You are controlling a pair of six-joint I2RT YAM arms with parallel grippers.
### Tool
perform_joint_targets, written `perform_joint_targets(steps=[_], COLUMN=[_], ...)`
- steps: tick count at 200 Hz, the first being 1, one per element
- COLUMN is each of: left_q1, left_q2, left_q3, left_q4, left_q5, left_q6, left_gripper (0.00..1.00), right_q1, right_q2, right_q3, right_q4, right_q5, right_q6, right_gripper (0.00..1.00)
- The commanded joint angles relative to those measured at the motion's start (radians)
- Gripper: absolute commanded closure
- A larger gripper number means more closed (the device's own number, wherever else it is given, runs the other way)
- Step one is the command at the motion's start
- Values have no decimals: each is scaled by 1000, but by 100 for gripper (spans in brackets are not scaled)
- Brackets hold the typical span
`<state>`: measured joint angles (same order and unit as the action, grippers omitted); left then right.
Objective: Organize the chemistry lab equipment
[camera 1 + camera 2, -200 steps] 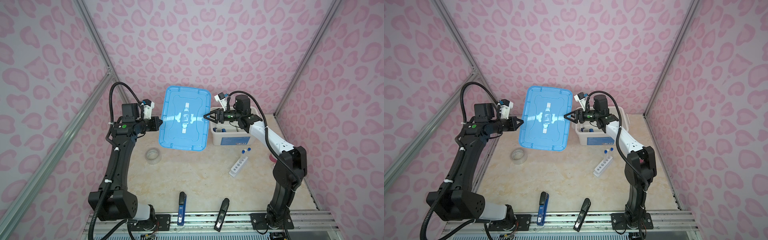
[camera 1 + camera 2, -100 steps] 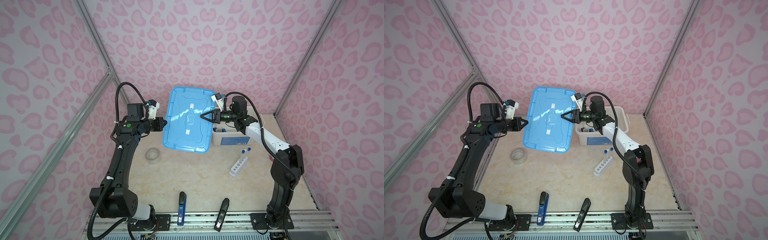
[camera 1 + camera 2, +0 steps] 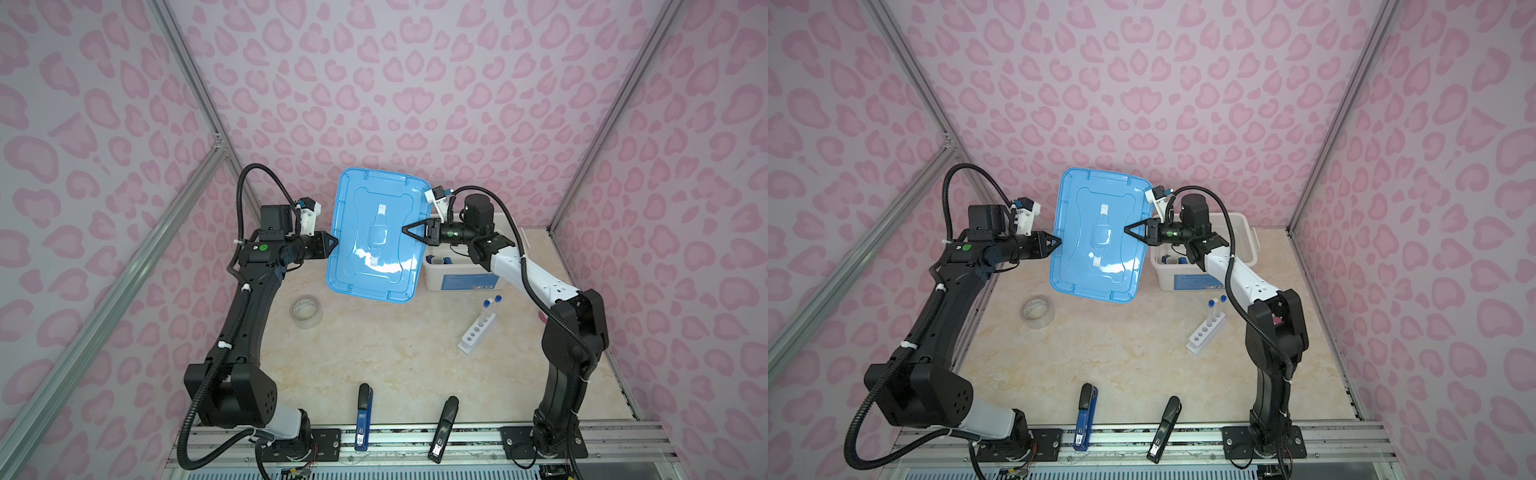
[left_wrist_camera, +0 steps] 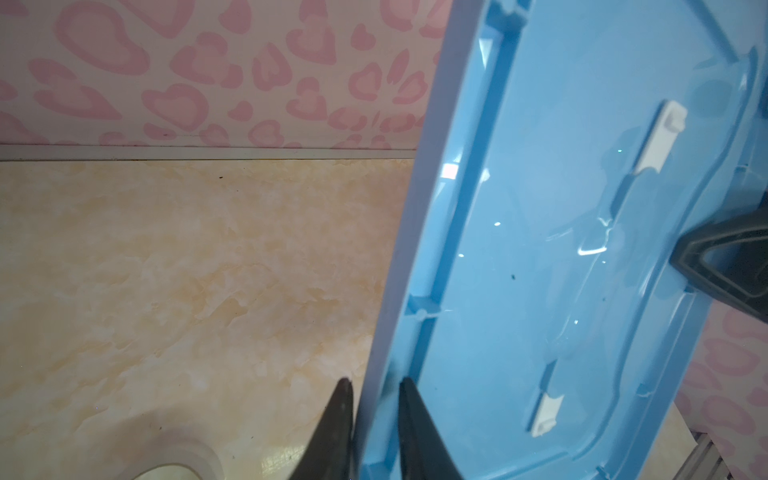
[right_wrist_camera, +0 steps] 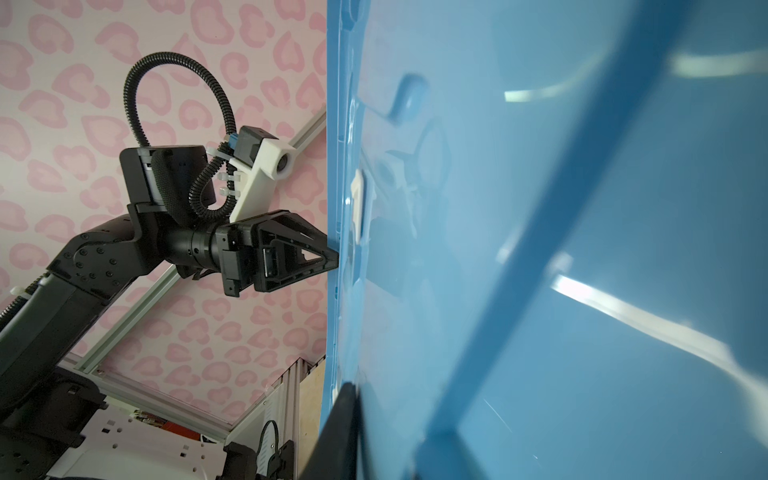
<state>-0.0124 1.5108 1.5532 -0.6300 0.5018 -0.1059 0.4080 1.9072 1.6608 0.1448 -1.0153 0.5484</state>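
A large blue lid (image 3: 376, 237) (image 3: 1100, 237) hangs tilted in the air at the back of the table, between my two grippers. My left gripper (image 3: 334, 243) (image 4: 374, 384) straddles its left rim with the jaws slightly apart; one finger lies along the rim and a gap shows at the other. My right gripper (image 3: 405, 230) is shut on the lid's right edge, one finger (image 5: 340, 415) pressed flat on it. The white holed rack (image 3: 477, 332) stands on the table to the right with blue-capped test tubes (image 3: 486, 309) in it.
A white bin (image 3: 461, 280) stands open under the right arm, with white and blue items (image 3: 440, 260) inside. A clear tape roll (image 3: 306, 311) lies below the lid's left corner. A blue stapler-like tool (image 3: 363, 415) and a black one (image 3: 444, 428) lie at the front edge.
The lid has shifted slightly right. My right gripper has reached its right edge and closed on it. My left gripper's jaws have loosened on the left rim.
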Motion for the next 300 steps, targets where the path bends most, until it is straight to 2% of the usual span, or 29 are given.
perform_joint_targets(steps=[1, 20, 23, 29, 49, 80, 121, 176, 207, 246, 300], left_q1=[0, 0, 0, 0, 2, 2, -19, -85, -99, -99, -103], left_q2=[2, -18, -23, -29, -58, -96, -59, 43, 57, 40, 51], left_q3=[19, 28, 30, 32, 35, 10, 18, 177, 237, 223, 232], left_q4=[32, 34, 34, 35, 55, 163, 308, 365, 366, 366, 464], left_q5=[1, -34, -39, -48, -68, -52, 56, 56, 62, 44, 53], left_q6=[-11, -12, -12, -14, -41, -139, -298, -432, -463, -485, -646], left_gripper=[69, 65, 60, 57, 55, 52, 49, 48, 47, 45, 41], right_q1=[0, -1, 0, 1, 1, 4, 28, 96, 114, 161, 281], right_q2=[-19, -40, -42, -47, -67, -130, -188, -263, -285, -297, -282], right_q3=[17, 79, 95, 124, 194, 199, 195, 188, 184, 144, 107], right_q4=[-34, -255, -294, -375, -543, -600, -628, -588, -565, -501, -381], right_q5=[58, 175, 201, 258, 437, 649, 893, 1058, 1039, 1051, 1296], right_q6=[-41, -204, -235, -295, -427, -543, -681, -812, -808, -852, -1083], right_gripper=[88, 88, 88, 88, 87, 85, 84, 81, 80, 79, 77])
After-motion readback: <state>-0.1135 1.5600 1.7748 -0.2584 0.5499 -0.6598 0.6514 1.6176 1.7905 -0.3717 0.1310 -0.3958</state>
